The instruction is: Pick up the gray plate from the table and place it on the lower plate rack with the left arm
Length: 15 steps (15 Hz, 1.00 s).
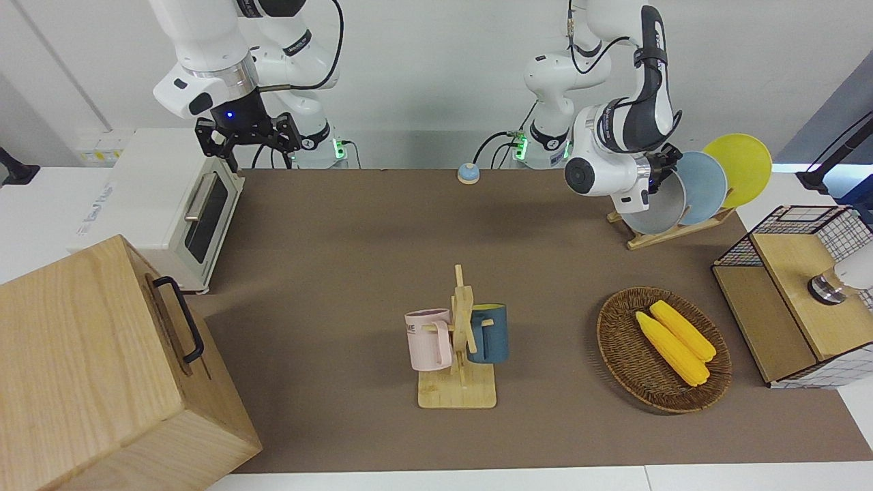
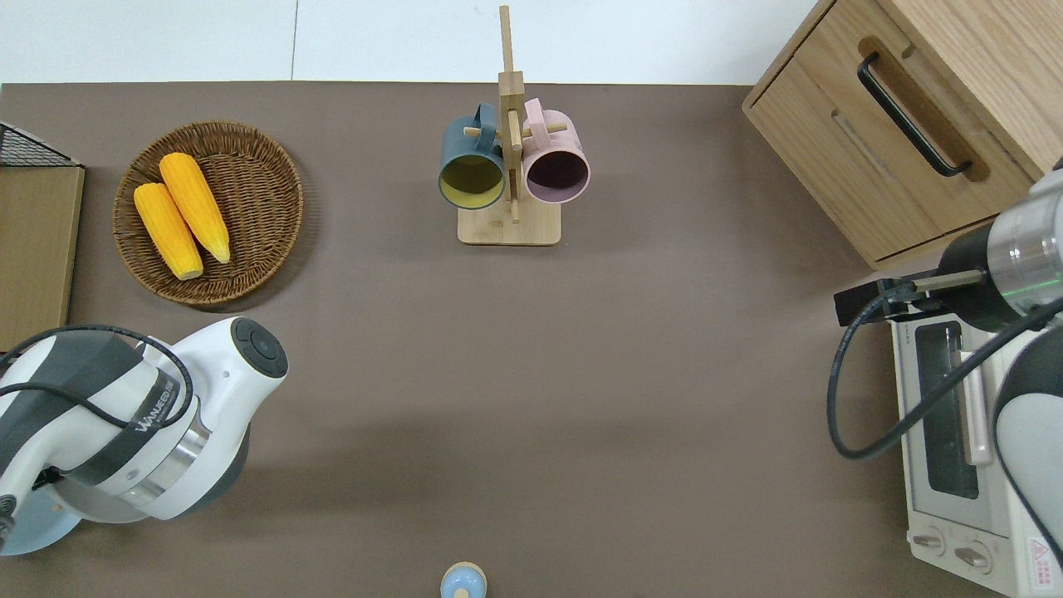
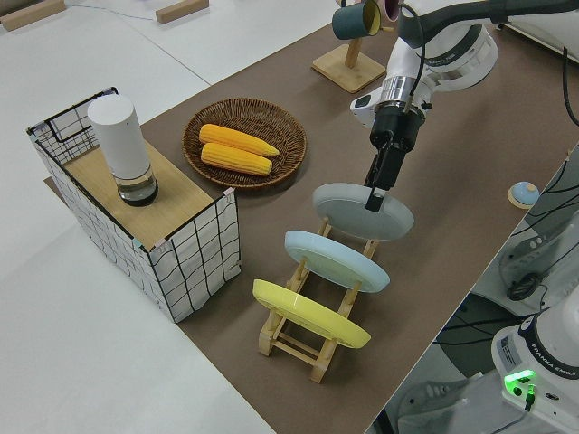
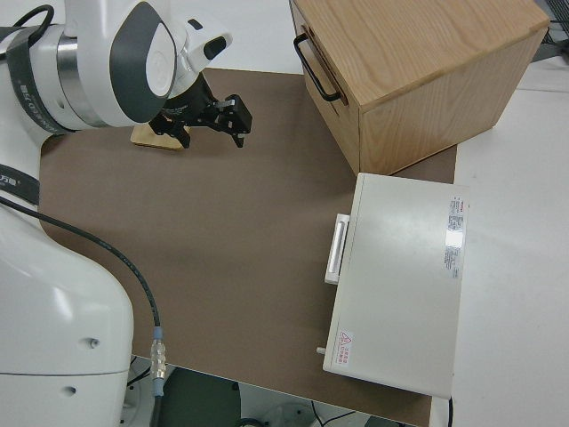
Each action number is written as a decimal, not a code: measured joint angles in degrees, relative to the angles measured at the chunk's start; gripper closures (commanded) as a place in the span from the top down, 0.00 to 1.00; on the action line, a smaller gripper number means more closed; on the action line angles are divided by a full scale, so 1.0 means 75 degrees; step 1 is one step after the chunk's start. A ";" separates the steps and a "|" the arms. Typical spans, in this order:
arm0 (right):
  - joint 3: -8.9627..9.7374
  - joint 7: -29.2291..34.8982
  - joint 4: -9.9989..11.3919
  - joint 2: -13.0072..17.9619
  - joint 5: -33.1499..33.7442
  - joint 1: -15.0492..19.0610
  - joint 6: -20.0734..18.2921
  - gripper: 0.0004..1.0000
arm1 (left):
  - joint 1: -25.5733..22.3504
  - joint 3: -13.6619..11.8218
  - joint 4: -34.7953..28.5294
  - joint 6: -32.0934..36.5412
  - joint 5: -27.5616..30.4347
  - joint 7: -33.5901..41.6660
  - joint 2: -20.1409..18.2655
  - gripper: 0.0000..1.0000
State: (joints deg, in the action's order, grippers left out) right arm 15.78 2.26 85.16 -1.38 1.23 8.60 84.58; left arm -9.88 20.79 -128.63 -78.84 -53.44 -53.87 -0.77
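Placing step: left gripper (image 3: pixel 374 188), mid-frame in the side view, pinches plate (image 3: pixel 362 212) rim, seated in rack (image 3: pixel 312 339). Next: open, lift clear. Right arm parked, jaws open.

Left arm (image 1: pixel 624 129) is reaching down with wrist bent, its left gripper (image 3: pixel 374 197) pointing nearly sideways, fingers closing on a plate rim. Right arm (image 1: pixel 204 48) is sitting parked.

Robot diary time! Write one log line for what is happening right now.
left tool: shut on gray plate | gray plate: standing in lower plate rack, slot nearest table centre | blue plate, yellow plate: racked | right arm: parked
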 measured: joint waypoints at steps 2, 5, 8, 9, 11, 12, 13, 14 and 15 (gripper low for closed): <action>0.0000 0.0000 0.0000 0.0000 0.0000 0.0000 0.0000 0.98 | 0.0000 0.0000 -0.0017 0.0002 -0.0056 0.0000 0.0000 0.00; 0.0000 0.0000 0.0000 0.0000 0.0000 0.0000 0.0000 0.98 | 0.0000 0.0000 -0.0059 0.0033 -0.0206 0.0000 0.0000 0.00; 0.0000 0.0000 0.0000 0.0000 0.0000 0.0000 0.0000 0.98 | 0.0000 0.0000 -0.0121 0.0035 -0.0292 0.0000 0.0004 0.00; 0.0000 0.0000 0.0000 0.0000 0.0000 0.0000 0.0000 0.98 | 0.0000 0.0000 -0.0144 0.0035 -0.0331 0.0000 0.0012 0.00; 0.0000 0.0000 0.0000 0.0000 0.0000 0.0000 0.0000 0.98 | 0.0003 0.0000 -0.0182 0.0035 -0.0364 0.0000 0.0028 0.00; 0.0000 0.0000 0.0000 0.0000 0.0000 0.0000 0.0000 0.98 | 0.0014 0.0000 -0.0191 0.0034 -0.0369 0.0000 0.0038 0.00; 0.0000 0.0000 0.0000 0.0000 0.0000 0.0000 0.0000 0.98 | 0.0036 0.0000 -0.0192 0.0034 -0.0373 -0.0001 0.0052 0.00; 0.0000 0.0000 0.0000 0.0000 0.0000 0.0000 0.0000 0.98 | 0.0063 0.0000 -0.0192 0.0034 -0.0374 -0.0016 0.0067 0.00; 0.0000 0.0000 0.0000 0.0000 0.0000 0.0000 0.0000 0.98 | 0.0092 0.0001 -0.0192 0.0034 -0.0375 -0.0045 0.0088 0.00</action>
State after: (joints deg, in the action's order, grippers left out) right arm 15.78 2.26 85.16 -1.38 1.23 8.60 84.58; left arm -9.19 20.81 -130.07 -78.59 -56.25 -54.20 -0.11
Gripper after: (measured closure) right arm 0.013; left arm 1.000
